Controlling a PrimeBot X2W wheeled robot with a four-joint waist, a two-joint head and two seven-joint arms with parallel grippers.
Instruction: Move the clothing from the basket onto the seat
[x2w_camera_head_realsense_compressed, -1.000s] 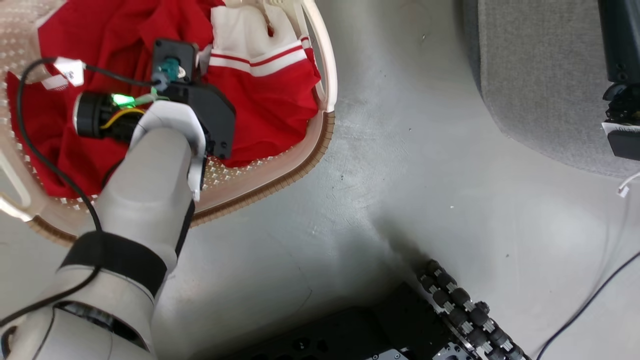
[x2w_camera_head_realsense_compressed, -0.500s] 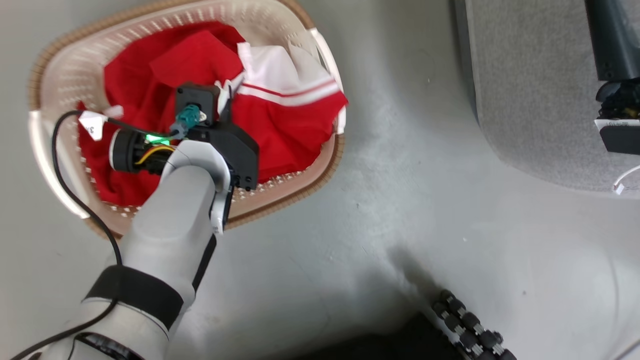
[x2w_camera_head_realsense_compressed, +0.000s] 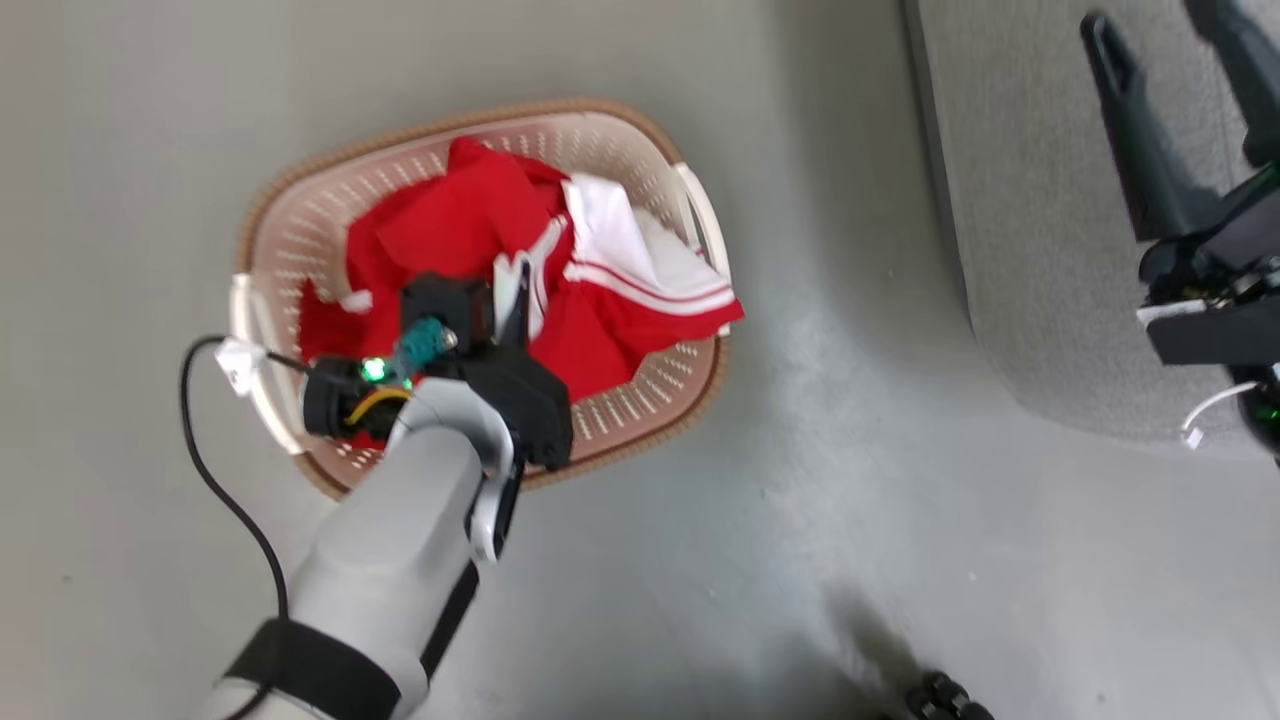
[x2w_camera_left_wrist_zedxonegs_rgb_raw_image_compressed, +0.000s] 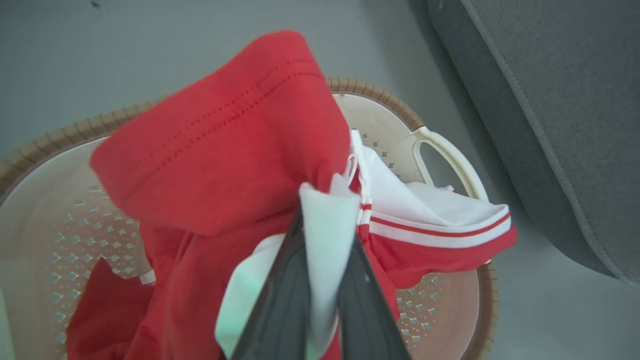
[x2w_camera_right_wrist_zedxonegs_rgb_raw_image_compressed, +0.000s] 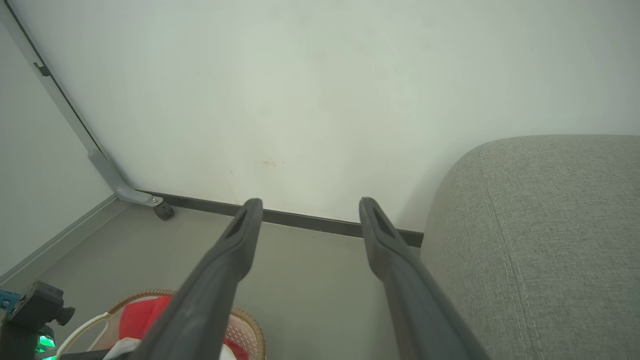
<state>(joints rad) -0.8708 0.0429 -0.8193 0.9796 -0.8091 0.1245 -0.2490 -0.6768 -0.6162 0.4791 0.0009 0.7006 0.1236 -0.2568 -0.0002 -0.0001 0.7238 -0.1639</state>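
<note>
The cream basket (x2w_camera_head_realsense_compressed: 640, 150) with a brown rim stands on the grey floor, left of centre in the head view. Red clothing (x2w_camera_head_realsense_compressed: 450, 220) fills it, and a jersey with white striped trim (x2w_camera_head_realsense_compressed: 640, 270) drapes over the right handle. My left gripper (x2w_camera_head_realsense_compressed: 510, 295) hangs over the basket, shut on a bunch of red and white fabric (x2w_camera_left_wrist_zedxonegs_rgb_raw_image_compressed: 325, 235) that rises up from the pile. My right gripper (x2w_camera_head_realsense_compressed: 1170, 60) is open and holds nothing above the grey seat (x2w_camera_head_realsense_compressed: 1040, 200). In the right wrist view its fingers (x2w_camera_right_wrist_zedxonegs_rgb_raw_image_compressed: 245, 235) stand wide apart beside the seat (x2w_camera_right_wrist_zedxonegs_rgb_raw_image_compressed: 540, 240).
A black cable (x2w_camera_head_realsense_compressed: 215, 470) loops from my left wrist over the floor. The seat's rounded edge (x2w_camera_left_wrist_zedxonegs_rgb_raw_image_compressed: 525, 125) lies just right of the basket. A white wall with a dark baseboard (x2w_camera_right_wrist_zedxonegs_rgb_raw_image_compressed: 310, 220) rises behind. Part of my base (x2w_camera_head_realsense_compressed: 940, 695) shows at the bottom.
The head camera has pulled back, so the whole basket now shows, smaller. My left gripper has lifted with the fabric bunched in it. My right gripper's fingers have come into view over the seat.
</note>
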